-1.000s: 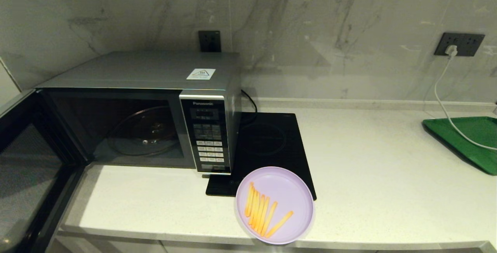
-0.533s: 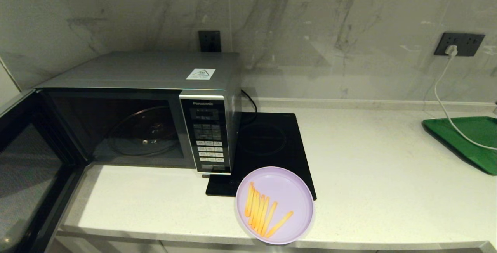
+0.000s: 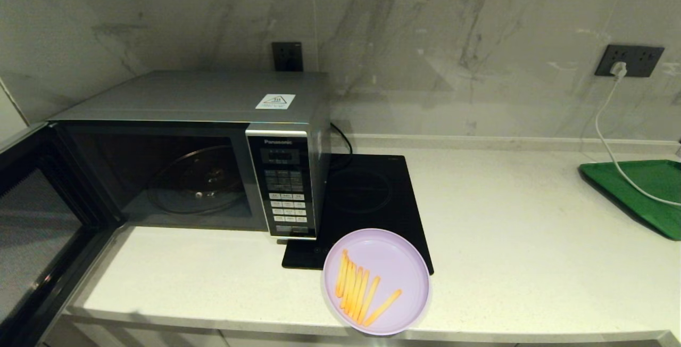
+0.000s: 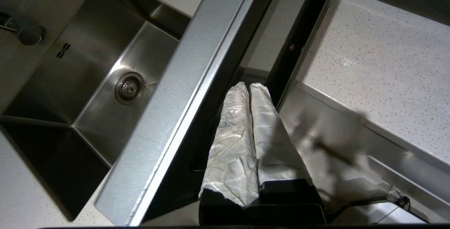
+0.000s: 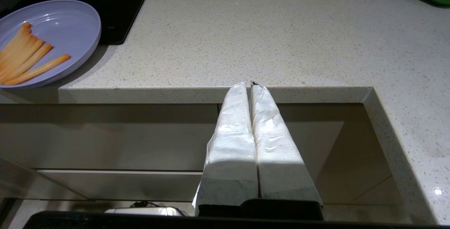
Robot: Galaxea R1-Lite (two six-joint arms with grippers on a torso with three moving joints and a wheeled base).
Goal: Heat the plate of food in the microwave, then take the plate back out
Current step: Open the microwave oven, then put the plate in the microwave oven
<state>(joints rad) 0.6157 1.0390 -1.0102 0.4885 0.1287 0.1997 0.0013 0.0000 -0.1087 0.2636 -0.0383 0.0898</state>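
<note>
The lilac plate of food (image 3: 375, 282) with orange fries sits at the counter's front edge, its far rim over the hob; it also shows in the right wrist view as the plate (image 5: 66, 21). The silver microwave (image 3: 213, 102) stands at the left with its door (image 3: 37, 230) swung wide open and an empty glass turntable (image 3: 197, 179) inside. Neither gripper shows in the head view. My left gripper (image 4: 250, 85) is shut with nothing in it, its white-wrapped fingers close against the inner side of the door (image 4: 182, 92). My right gripper (image 5: 250, 83) is shut and empty, out past the counter's front edge, right of the plate.
A black induction hob (image 3: 367, 198) lies right of the microwave. A green tray (image 3: 644, 187) sits at the far right with a white cable (image 3: 604, 123) running to a wall socket. A steel sink (image 4: 88, 81) lies beyond the open door. Cabinet fronts face the right gripper.
The microwave door has swung a little further open toward the left. The plate has not moved.
</note>
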